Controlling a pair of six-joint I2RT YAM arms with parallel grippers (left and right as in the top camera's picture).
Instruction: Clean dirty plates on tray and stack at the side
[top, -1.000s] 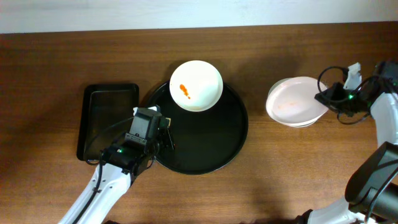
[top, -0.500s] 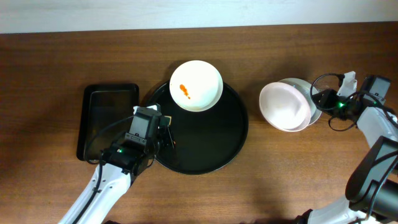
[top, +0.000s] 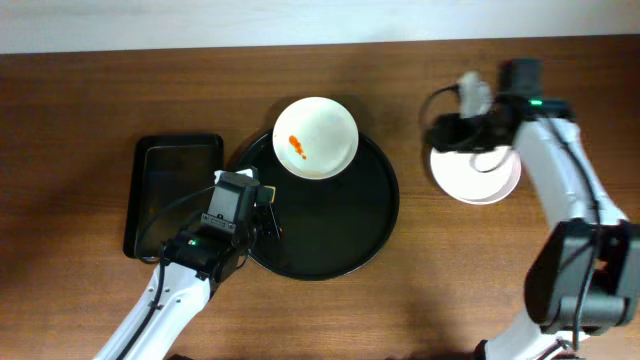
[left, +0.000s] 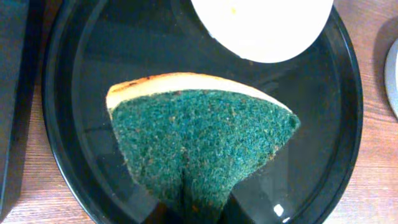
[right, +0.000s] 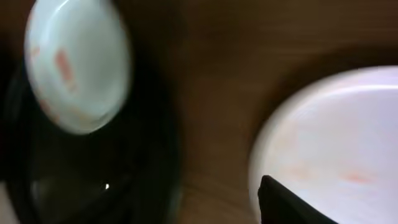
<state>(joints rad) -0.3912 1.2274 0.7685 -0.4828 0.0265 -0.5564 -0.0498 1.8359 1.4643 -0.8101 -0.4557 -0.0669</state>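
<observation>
Grips the sponge (left: 205, 149) in the left jaws, close near-left of the smeared plate (top: 316, 137); the farther right jaws are open, but cannot tell how far or whether they are moving.

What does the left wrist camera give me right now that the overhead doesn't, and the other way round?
Only the left wrist: the sponge up close, green scouring face up with a pale yellow layer along its top edge, pinched at the bottom of the frame above the tray floor. From overhead, the left tool mostly hides it.
Only the overhead: the right tool over the stack of plates on the table to the right.
Both: the round tray and the dirty plate at its far rim.
</observation>
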